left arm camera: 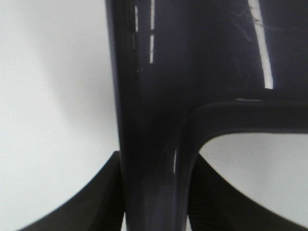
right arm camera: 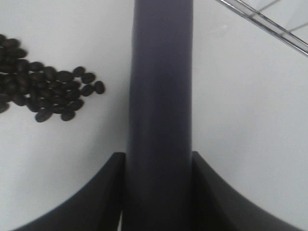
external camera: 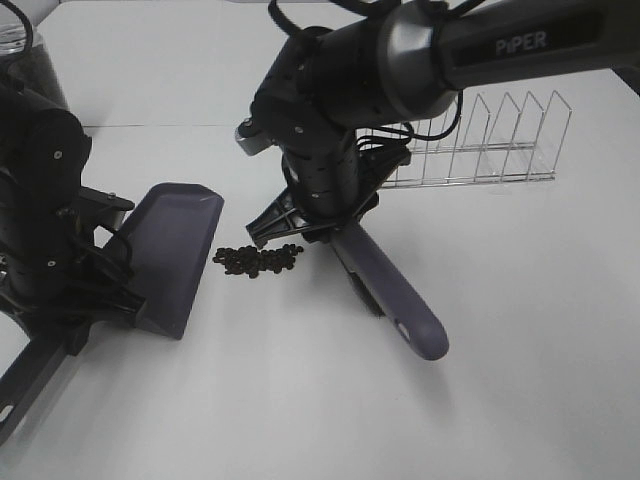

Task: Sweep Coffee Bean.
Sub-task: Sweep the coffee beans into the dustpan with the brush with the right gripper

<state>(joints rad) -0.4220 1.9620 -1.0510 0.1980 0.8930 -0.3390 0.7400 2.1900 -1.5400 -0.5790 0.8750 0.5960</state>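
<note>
The coffee beans (external camera: pixel 258 261) lie in a loose dark cluster on the white table, just right of the dustpan's open lip. They also show in the right wrist view (right arm camera: pixel 43 91). My left gripper (external camera: pixel 100 272) is shut on the handle of the purple-grey dustpan (external camera: pixel 175 250), which rests on the table; the left wrist view shows the dustpan (left arm camera: pixel 192 62) close up between the fingers (left arm camera: pixel 96 202). My right gripper (external camera: pixel 318 225) is shut on the purple-grey brush handle (external camera: pixel 395 295), right of the beans. The handle (right arm camera: pixel 161 86) runs between the fingers (right arm camera: pixel 91 197). The brush head is partly hidden under the handle.
A wire rack (external camera: pixel 490 140) stands at the back right, and its edge shows in the right wrist view (right arm camera: pixel 269 24). A clear jar of dark beans (external camera: pixel 25 50) stands at the back left corner. The left arm's wrist and gripper fill the left side.
</note>
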